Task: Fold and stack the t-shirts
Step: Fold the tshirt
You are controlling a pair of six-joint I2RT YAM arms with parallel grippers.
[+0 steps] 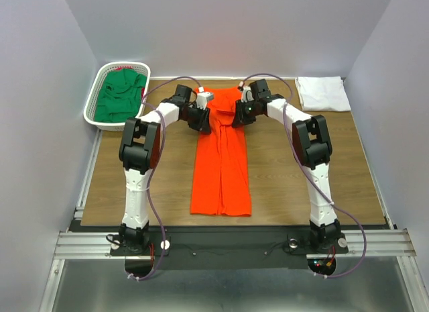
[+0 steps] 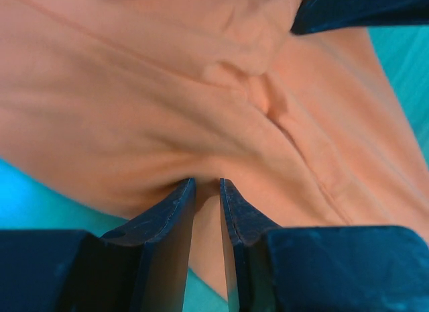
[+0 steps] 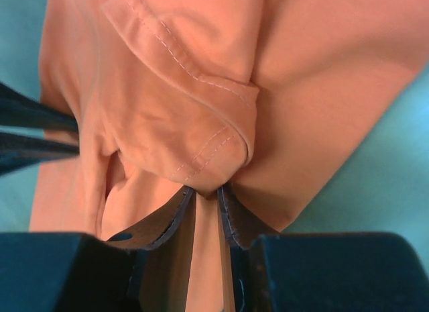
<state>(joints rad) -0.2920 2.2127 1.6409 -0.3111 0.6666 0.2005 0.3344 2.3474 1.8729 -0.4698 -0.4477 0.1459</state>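
Note:
The orange-red t-shirt (image 1: 221,164) lies as a long narrow strip down the middle of the table, sides folded in. My left gripper (image 1: 203,116) is slightly open at its upper left edge; the left wrist view shows cloth (image 2: 167,111) behind the gap between the fingers (image 2: 175,211). My right gripper (image 1: 239,114) is slightly open at the upper right edge, on a hemmed fold (image 3: 201,124). The dark green t-shirt (image 1: 120,96) lies crumpled in the basket. The white t-shirt (image 1: 323,93) lies folded at the back right.
The white mesh basket (image 1: 92,105) stands at the back left, on the corner of the wooden table (image 1: 134,184). Grey walls close in the sides and back. A metal rail (image 1: 221,241) runs along the near edge.

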